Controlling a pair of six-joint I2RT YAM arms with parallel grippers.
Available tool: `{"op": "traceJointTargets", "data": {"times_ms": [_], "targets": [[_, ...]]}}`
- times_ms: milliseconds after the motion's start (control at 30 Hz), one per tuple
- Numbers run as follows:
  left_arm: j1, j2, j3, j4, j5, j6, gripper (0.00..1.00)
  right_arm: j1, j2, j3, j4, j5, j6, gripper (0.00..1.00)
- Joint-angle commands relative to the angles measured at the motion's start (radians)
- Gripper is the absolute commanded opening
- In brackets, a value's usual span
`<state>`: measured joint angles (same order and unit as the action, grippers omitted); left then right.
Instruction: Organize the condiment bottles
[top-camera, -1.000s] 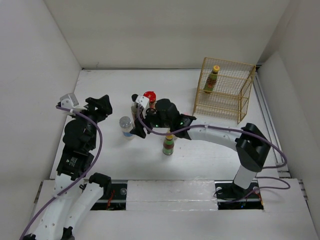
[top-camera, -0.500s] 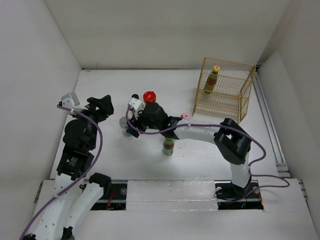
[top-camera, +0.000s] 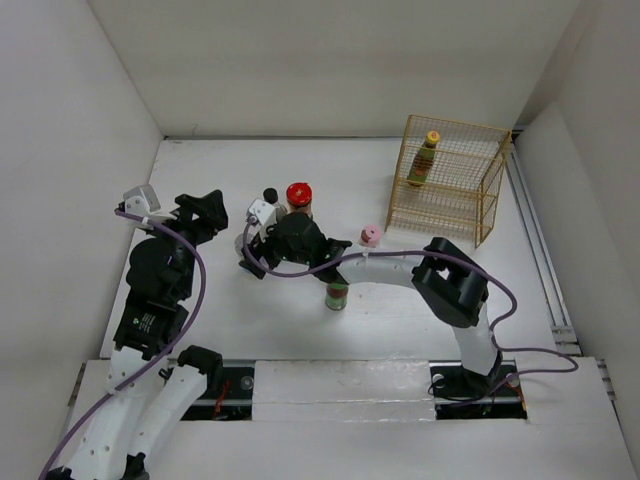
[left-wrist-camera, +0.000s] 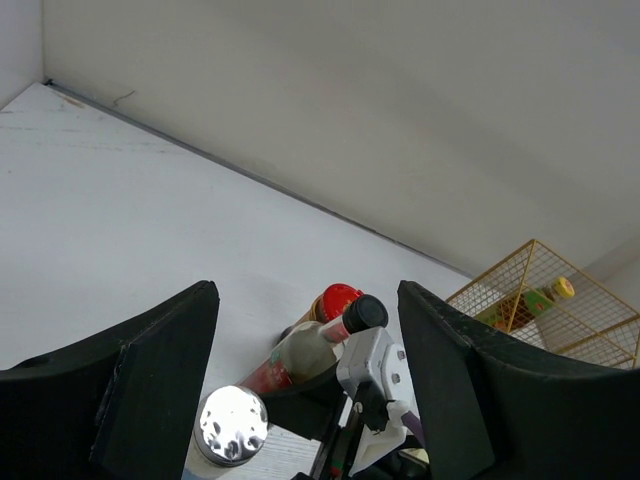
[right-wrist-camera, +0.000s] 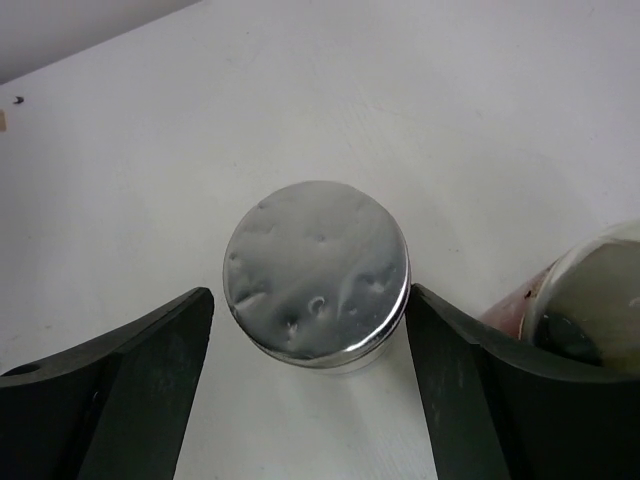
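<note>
In the right wrist view my right gripper (right-wrist-camera: 308, 292) is open with the silver-lidded jar (right-wrist-camera: 317, 275) upright between its fingers; the left finger (right-wrist-camera: 130, 390) stands apart from it. In the top view that gripper (top-camera: 252, 258) covers the jar. The red-lidded jar (top-camera: 299, 195) and the tall black-capped bottle (top-camera: 270, 195) stand just behind it. A pink-capped shaker (top-camera: 370, 235) and a green-labelled bottle (top-camera: 337, 295) stand by the right arm. Another green-labelled bottle (top-camera: 425, 158) is in the basket. My left gripper (top-camera: 208, 212) is open and empty. The yellow-capped shaker is out of view.
The gold wire basket (top-camera: 480, 200) stands at the back right. White walls close in the table on three sides. The left wrist view shows the silver lid (left-wrist-camera: 232, 425), the black-capped bottle (left-wrist-camera: 365, 313) and the right gripper's camera mount (left-wrist-camera: 375, 365) close together.
My right arm has swung left, off the red-lidded jar and black-capped bottle, and now straddles the silver-lidded jar. The pink-capped shaker has come into view. The left arm has not moved.
</note>
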<state>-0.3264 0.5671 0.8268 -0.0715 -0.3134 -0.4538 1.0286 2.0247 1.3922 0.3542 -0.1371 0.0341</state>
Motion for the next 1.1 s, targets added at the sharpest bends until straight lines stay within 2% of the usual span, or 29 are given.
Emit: {"op": "traceJointTargets", "data": {"times_ms": [0,200,233,300,333,433,600,733,833,867,933,967,1067], "targets": [[-0.003,0.002,0.023,0.047,0.011,0.012,0.68,0.019,0.023,0.060,0.114,0.011,0.004,0.83],[-0.003,0.004,0.023,0.047,0.011,0.012,0.68,0.019,0.072,0.108,0.127,0.040,0.013,0.84],[-0.003,-0.007,0.023,0.047,0.011,0.012,0.68,0.019,0.083,0.122,0.138,0.040,0.023,0.82],[-0.003,-0.007,0.023,0.047,0.002,0.012,0.68,0.019,0.083,0.122,0.138,0.040,0.023,0.70],[-0.003,-0.007,0.023,0.047,0.002,0.012,0.68,0.019,0.083,0.122,0.138,0.031,0.032,0.60],[-0.003,-0.007,0.023,0.038,0.002,0.012,0.68,0.019,0.031,0.046,0.183,-0.005,0.032,0.45],[-0.003,-0.018,0.023,0.038,-0.023,0.012,0.68,0.028,-0.234,-0.087,0.255,-0.084,0.052,0.42],[-0.003,-0.018,0.023,0.038,-0.035,0.012,0.68,0.019,-0.449,-0.128,0.240,-0.114,0.039,0.41],[-0.003,-0.018,0.032,0.038,-0.035,0.003,0.68,-0.070,-0.616,-0.150,0.197,-0.130,0.039,0.40],[-0.003,-0.018,0.032,0.038,-0.035,0.003,0.68,-0.138,-0.657,-0.150,0.181,-0.110,0.039,0.40],[-0.003,-0.018,0.032,0.038,-0.035,0.003,0.68,-0.253,-0.769,-0.150,0.117,-0.002,0.011,0.40],[-0.003,-0.018,0.032,0.038,-0.024,0.003,0.68,-0.254,-0.796,-0.150,0.102,0.043,-0.002,0.39],[-0.003,-0.018,0.032,0.038,-0.015,0.003,0.68,-0.436,-0.840,-0.136,0.025,0.153,-0.039,0.39]]}}
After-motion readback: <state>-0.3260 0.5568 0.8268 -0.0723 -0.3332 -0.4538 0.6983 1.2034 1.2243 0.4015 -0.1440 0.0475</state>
